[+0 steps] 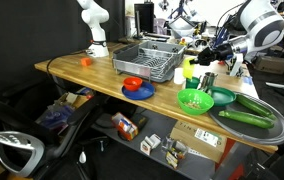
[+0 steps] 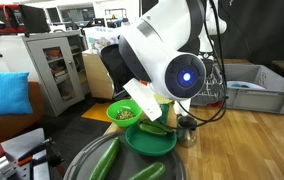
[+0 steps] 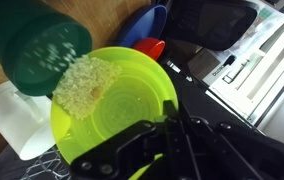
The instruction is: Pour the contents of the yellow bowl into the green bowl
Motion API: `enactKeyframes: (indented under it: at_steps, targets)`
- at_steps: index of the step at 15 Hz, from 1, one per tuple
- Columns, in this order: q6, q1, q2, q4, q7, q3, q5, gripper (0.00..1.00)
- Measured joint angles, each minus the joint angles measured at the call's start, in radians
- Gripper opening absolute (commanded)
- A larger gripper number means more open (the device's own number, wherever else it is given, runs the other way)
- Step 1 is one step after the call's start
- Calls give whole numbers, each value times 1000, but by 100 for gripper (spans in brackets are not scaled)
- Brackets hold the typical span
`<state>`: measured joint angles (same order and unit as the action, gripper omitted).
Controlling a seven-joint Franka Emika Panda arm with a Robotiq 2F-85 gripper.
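The gripper (image 3: 177,128) comes in from the bottom centre of the wrist view. Its dark fingers are drawn in on the near rim of the yellow bowl (image 3: 122,105), with one finger seeming to sit inside the wall and the other outside. The bowl fills the middle of that frame, where it reads as a yellowish green. It is held off the table and tipped away from the camera. A heap of pale grains (image 3: 85,85) has slid to its far lip at centre left, and loose grains speckle the dark green shape beyond it in the upper left.

I take that shape to be the green bowl (image 1: 194,100). In an exterior view the green bowl sits on the table right of centre, directly below the raised yellow bowl.

Further out in the wrist view, a red bowl (image 3: 150,48) and a blue plate (image 3: 147,22) lie at top centre. A grey dish rack (image 3: 267,70) shows at the bottom left corner, and a teal bowl (image 1: 222,97) sits just beside the green one.

The pour looks to be under way, and much of the heap is in the yellow bowl. The next move probably calls for more wrist roll to steepen the tilt, with the lip held over the green bowl's opening so the grains miss the table. The pinch on the thin rim also needs to stay firm.
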<state>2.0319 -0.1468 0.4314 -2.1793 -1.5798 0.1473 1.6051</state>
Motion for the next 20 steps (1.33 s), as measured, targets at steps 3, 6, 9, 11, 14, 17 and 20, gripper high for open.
enactKeyframes:
  at_steps: [3, 6, 9, 11, 14, 17, 20]
  targets:
    - [-6, 0, 0, -7, -7, 2, 5, 1]
    - [-9, 0, 0, -11, -14, 4, 18, 1]
    - [-17, -1, 0, -14, -23, 6, 33, 1]
    - [-31, -1, 0, -16, -28, 8, 37, 1]
    - [-46, -1, 0, -21, -33, 15, 38, 1]
    - [-59, -2, 0, -29, -43, 21, 41, 1]
    - [-74, -4, 0, -37, -54, 29, 49, 1]
